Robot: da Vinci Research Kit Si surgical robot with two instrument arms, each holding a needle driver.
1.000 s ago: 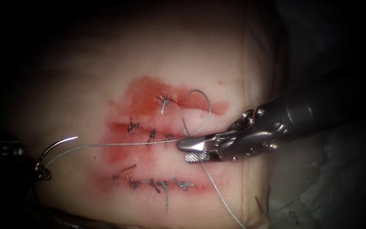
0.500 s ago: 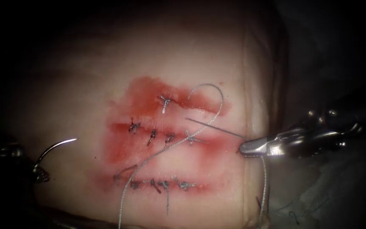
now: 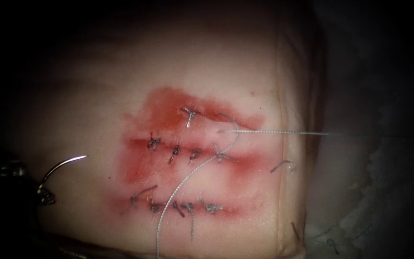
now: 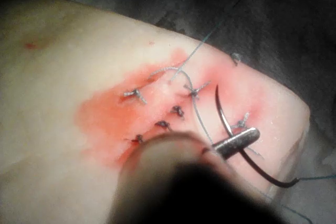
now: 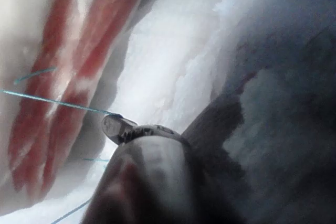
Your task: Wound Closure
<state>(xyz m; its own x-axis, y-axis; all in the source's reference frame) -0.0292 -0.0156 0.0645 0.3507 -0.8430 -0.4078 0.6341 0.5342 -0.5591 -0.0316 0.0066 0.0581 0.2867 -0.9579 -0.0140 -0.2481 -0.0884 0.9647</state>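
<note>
The right tool (image 5: pixel 116 128), jaws clamped on the thread (image 3: pixel 283 133), has been drawing back rightward off the tissue (image 3: pixel 207 67) over the last second, pulling that strand taut from its exit point just below the top cut; the left tool (image 4: pixel 237 143) is pinching the needle (image 3: pixel 63 168) mid-curve, clear of the tissue, left of the cuts; tightening seems underway, calling for steady counter-tension.

One curved needle (image 3: pixel 63 165), one thread (image 3: pixel 180 184), one tissue (image 3: pixel 97 96) block. Three red fluid (image 3: pixel 164 108) bands cross it. Nine knotted stitches (image 3: pixel 153 143): one, four, four. Two tools: left tool (image 4: pixel 239 142), right tool (image 5: pixel 118 127).
</note>
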